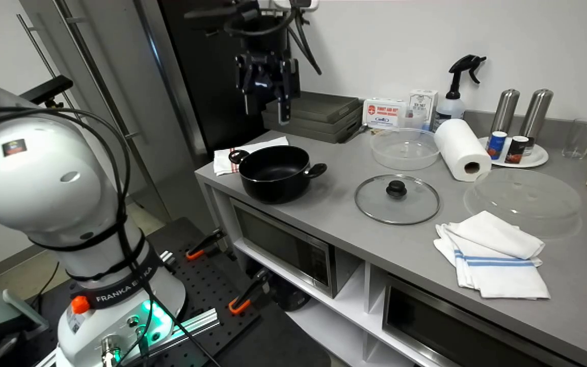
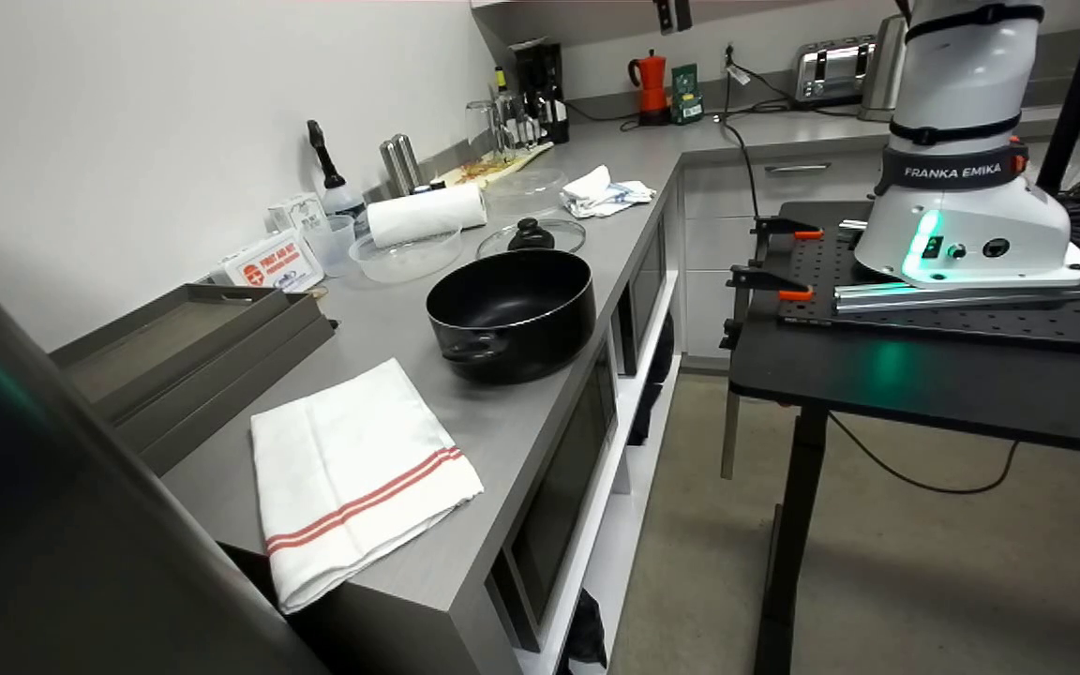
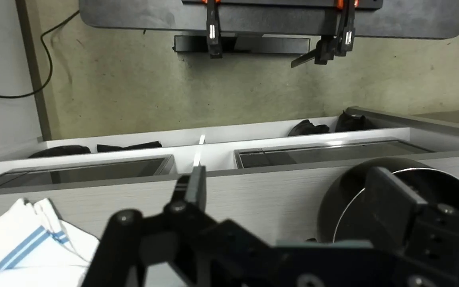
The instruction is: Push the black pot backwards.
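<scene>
The fingers (image 3: 197,187) stand spread wide, higher than the glass lid (image 1: 397,205), only air between them. On the matte grey tabletop (image 1: 338,162), near that metal-rimmed lid but apart from it, the round, glossy black pot (image 1: 274,177) sits upright, its handle-to-handle axis running roughly toward the lid.

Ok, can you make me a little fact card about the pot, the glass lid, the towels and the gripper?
Pot: black, round, upright on the grey counter
Glass lid: off the pot, lying on the counter, black knob up
Red-striped towel: folded, near the pot
Blue-striped towel: loosely folded, farther from the pot
Gripper: open, up in the air, not touching the pot
</scene>
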Tool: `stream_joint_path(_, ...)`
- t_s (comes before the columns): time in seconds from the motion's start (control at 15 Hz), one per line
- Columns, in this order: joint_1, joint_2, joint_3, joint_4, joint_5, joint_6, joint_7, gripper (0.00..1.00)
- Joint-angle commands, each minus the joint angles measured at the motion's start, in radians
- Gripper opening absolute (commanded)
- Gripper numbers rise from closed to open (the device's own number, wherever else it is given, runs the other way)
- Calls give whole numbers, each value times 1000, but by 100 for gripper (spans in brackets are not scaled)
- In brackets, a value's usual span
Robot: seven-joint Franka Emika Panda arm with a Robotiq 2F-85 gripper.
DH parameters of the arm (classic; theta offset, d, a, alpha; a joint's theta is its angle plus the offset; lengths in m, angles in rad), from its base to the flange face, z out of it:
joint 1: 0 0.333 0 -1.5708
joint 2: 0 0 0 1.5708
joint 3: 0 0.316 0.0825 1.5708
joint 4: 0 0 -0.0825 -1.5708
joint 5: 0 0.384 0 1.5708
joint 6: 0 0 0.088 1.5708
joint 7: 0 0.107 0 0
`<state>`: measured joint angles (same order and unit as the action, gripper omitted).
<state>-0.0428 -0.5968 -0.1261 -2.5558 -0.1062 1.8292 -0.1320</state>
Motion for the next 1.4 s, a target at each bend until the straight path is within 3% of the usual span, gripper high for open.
stream_joint_path(0.0,35,33,16,-96,33,129,-37,100)
stream_joint_path(0.4,91,109,55,-217,48,323,-56,100)
stream_joint_path(0.67,137,220,81,-210,81,444,-70,100)
stream_joint_path(0.93,183,323,96,-216,160,547,-112,100)
stream_joint_path(1.33,227,471,93,-218,343,727,-282,100)
